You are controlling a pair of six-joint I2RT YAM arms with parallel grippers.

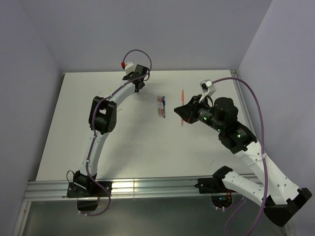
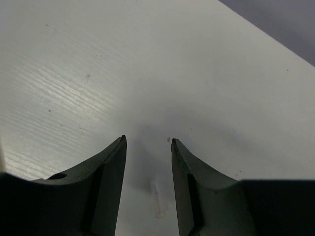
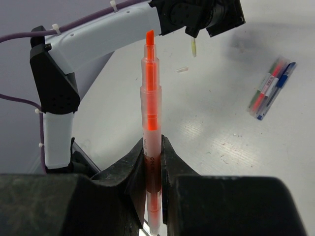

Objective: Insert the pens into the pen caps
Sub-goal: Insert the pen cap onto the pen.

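My right gripper (image 3: 152,147) is shut on an uncapped orange pen (image 3: 151,98), whose tip points away from the camera toward the left arm. From above, that orange pen (image 1: 182,98) sticks out of the right gripper (image 1: 181,112) right of the table's centre. My left gripper (image 2: 147,140) stands open low over the far part of the table, with a pale clear pen cap (image 2: 158,199) lying on the table between its fingers, untouched. The right wrist view shows the left gripper (image 3: 206,22) with a pale cap (image 3: 194,47) just beneath it and another small clear cap (image 3: 182,69) nearby.
A tight bundle of pens (image 1: 161,106) in red, blue and green lies at the table's centre, seen too as the bundle (image 3: 271,88) in the right wrist view. The left arm (image 1: 103,115) stretches from the near left to the far edge. Walls close the back and sides.
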